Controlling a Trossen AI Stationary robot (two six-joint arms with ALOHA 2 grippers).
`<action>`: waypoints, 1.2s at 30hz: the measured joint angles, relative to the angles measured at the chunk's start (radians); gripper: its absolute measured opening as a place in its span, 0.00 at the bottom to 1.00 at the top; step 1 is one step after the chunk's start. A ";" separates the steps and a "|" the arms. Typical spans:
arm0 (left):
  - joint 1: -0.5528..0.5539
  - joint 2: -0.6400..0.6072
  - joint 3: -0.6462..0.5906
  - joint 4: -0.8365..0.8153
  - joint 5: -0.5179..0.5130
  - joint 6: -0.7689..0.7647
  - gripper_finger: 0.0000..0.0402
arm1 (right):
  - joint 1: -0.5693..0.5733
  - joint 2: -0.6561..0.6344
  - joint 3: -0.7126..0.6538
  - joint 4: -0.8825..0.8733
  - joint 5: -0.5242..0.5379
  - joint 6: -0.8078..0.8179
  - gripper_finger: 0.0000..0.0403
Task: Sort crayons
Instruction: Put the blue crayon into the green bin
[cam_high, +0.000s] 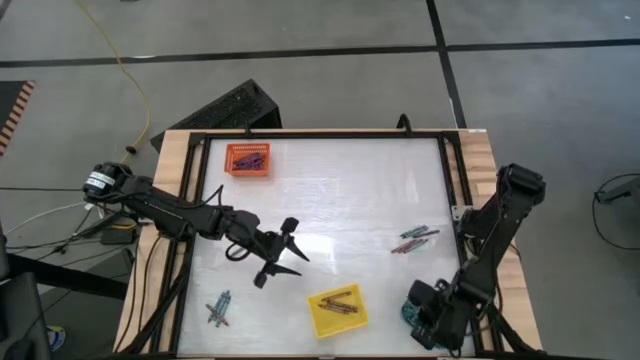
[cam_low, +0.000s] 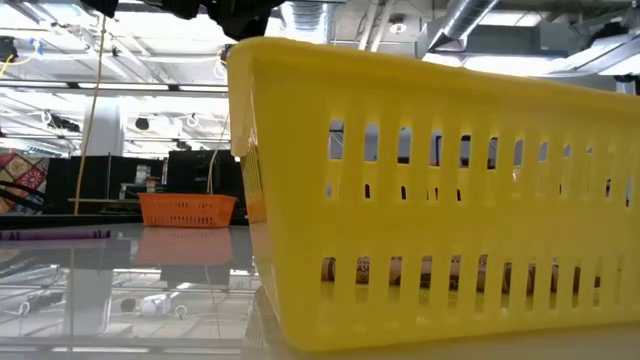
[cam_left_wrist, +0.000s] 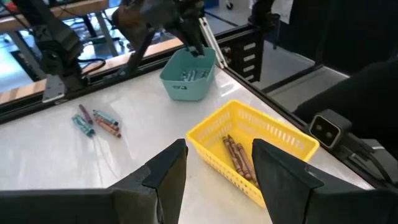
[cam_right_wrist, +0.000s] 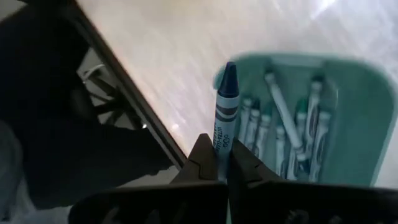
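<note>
My right gripper (cam_right_wrist: 222, 165) is shut on a blue crayon (cam_right_wrist: 226, 106) over the near rim of the teal tray (cam_right_wrist: 367, 124), which holds several teal-blue crayons. In the high view this gripper (cam_high: 425, 310) hangs at the table's near right corner. My left gripper (cam_high: 290, 252) stands open above the table's middle, nothing between its fingers (cam_left_wrist: 165, 177). Ahead of it sits the yellow tray (cam_left_wrist: 283, 134), with brownish-red crayons (cam_left_wrist: 238, 155) lying on its floor. Loose crayons lie on the table at the right (cam_high: 414, 240) and the near left (cam_high: 218, 308). My right gripper pinches the blue crayon by its blunt end (cam_right_wrist: 222, 152) between its two fingers. The fingers slant downward and lie along the crayon. The crayon sticks out past the fingertips, its pointed tip (cam_right_wrist: 229, 67) leading, lifted clear above the teal tray.
An orange tray (cam_high: 248, 158) with crayons stands at the far left of the table. A black frame (cam_high: 450, 170) runs around the white table top. In the low view the yellow tray (cam_low: 440, 200) fills the foreground and one crayon (cam_low: 60, 233) lies at the left.
</note>
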 joint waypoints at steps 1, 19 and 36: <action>0.000 0.000 0.000 0.001 -0.001 -0.001 0.43 | 0.012 0.014 0.000 0.001 -0.001 0.025 0.00; 0.002 0.000 0.000 0.047 -0.032 0.034 0.43 | 0.088 0.081 -0.001 -0.062 -0.032 0.208 0.00; 0.018 0.000 0.000 0.035 -0.032 0.040 0.43 | 0.086 0.081 -0.001 -0.067 -0.033 0.206 0.09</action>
